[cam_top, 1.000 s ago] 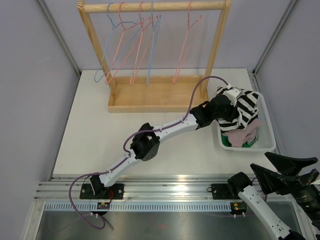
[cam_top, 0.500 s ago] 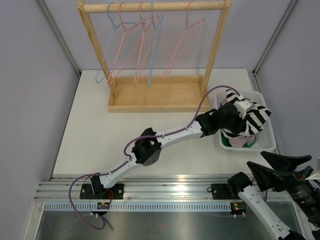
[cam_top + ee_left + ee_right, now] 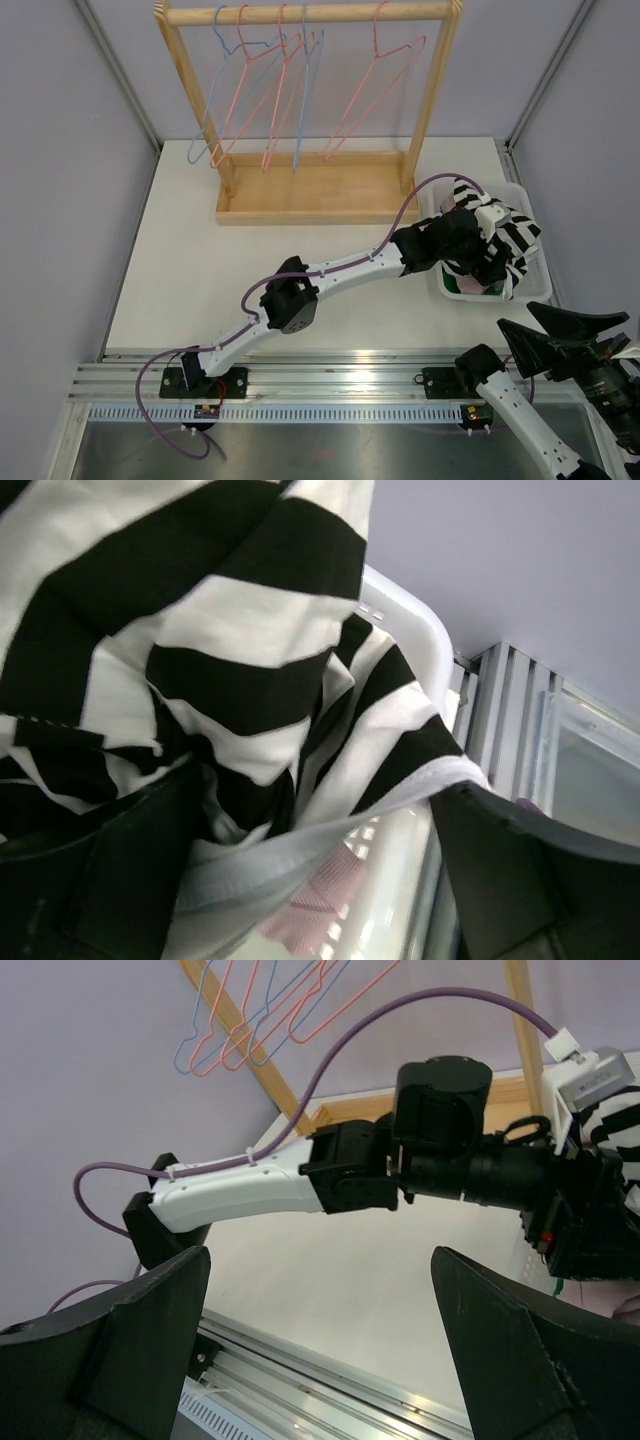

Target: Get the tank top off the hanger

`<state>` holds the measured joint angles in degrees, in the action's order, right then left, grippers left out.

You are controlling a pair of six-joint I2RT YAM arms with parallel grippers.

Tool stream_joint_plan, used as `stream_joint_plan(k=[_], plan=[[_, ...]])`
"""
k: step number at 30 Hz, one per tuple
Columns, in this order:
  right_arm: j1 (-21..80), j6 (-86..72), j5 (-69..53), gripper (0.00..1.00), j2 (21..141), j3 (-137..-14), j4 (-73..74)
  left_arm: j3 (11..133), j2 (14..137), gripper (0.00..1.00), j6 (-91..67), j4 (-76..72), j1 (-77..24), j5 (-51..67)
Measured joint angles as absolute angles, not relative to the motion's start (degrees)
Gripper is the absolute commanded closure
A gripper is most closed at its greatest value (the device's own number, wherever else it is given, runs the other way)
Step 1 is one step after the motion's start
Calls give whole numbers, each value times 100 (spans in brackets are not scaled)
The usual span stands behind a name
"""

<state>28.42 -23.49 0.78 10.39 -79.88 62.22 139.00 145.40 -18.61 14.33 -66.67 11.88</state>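
Observation:
The black-and-white striped tank top (image 3: 497, 230) lies bunched over the white bin (image 3: 537, 262) at the right, off every hanger. My left gripper (image 3: 478, 250) reaches over the bin and is mostly in plain view on top of the cloth. In the left wrist view the tank top (image 3: 230, 630) fills the left and middle of the frame, and its white hem drapes loosely across the wide gap of my left gripper (image 3: 320, 810), which is open. The rightmost pink hanger (image 3: 372, 100) hangs bare on the rack. My right gripper (image 3: 560, 335) stands open and empty at the near right, also seen in its wrist view as the right gripper (image 3: 320, 1260).
The wooden rack (image 3: 310, 200) at the back carries several bare pink and blue wire hangers (image 3: 265, 90). The bin rim (image 3: 420, 620) holds other pink and green clothes (image 3: 470, 285), with a pink cloth (image 3: 320, 895) showing under the top. My left arm (image 3: 330, 270) crosses the table diagonally.
My left gripper carried the tank top over the bin and opened its jaws. The cloth has sagged lower over the bin's front. The hangers sway slightly.

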Motion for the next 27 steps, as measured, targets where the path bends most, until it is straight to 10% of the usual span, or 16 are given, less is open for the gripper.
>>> stream_joint_plan(k=[14,27], plan=[[2842,-2279,307,1,1424,-8025,6318,13692,12877,1,-2069,1787,-6368,604],[2842,-1852,1542,0,2303,-8252,6692,9026,9367,1,-2405,2609,-6233,-2410]])
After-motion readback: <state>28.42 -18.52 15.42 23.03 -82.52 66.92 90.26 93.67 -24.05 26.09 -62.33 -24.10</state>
